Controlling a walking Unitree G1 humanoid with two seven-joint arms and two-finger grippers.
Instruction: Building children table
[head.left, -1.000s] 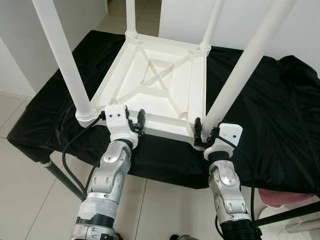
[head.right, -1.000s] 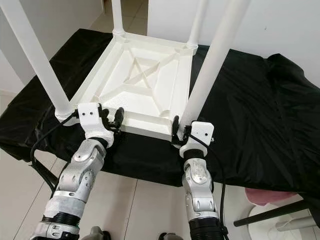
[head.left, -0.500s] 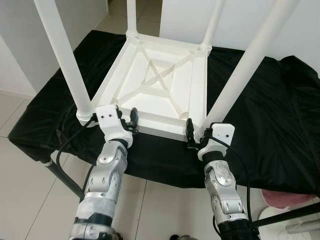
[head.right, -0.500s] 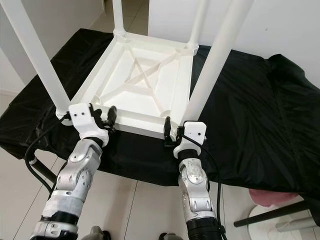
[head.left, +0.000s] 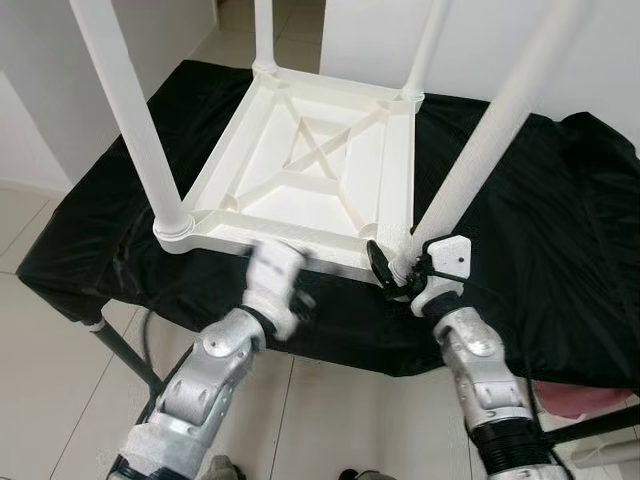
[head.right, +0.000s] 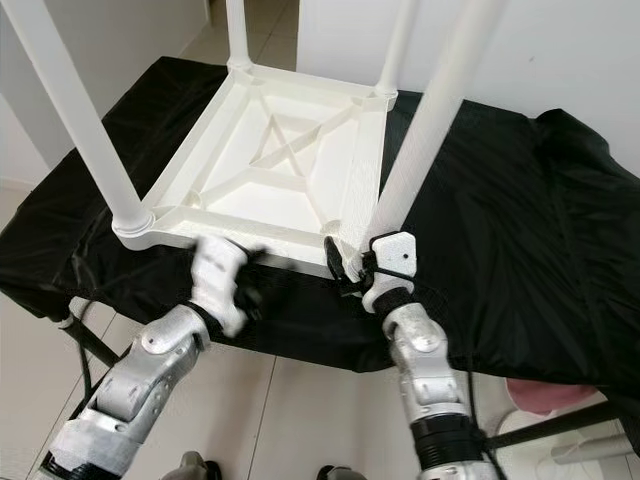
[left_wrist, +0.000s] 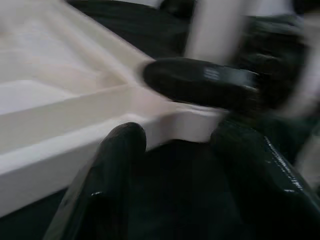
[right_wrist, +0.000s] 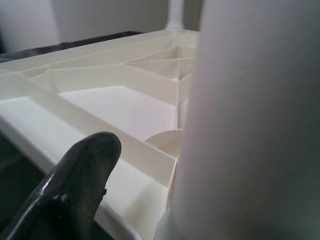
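Note:
A white children's table (head.left: 300, 235) lies upside down on a black-covered surface, its four legs pointing up. My left gripper (head.left: 298, 300) is blurred in motion, just below the table's near rim and off it, open with nothing between its fingers (left_wrist: 115, 165). My right gripper (head.left: 392, 270) is at the near right corner, tilted against the base of the near right leg (head.left: 490, 140). It is open: one finger (right_wrist: 75, 185) stands beside the leg with a gap, and the other is hidden behind the leg. The near left leg (head.left: 130, 110) stands free.
The black cloth (head.left: 560, 220) covers the whole work surface and hangs over its near edge. A pink object (head.left: 590, 395) lies low at the right. Tiled floor lies below and to the left, and white walls stand behind.
My left gripper has come off the near rim by the near left leg and swung back and to the right. The right gripper has tilted at the near right leg.

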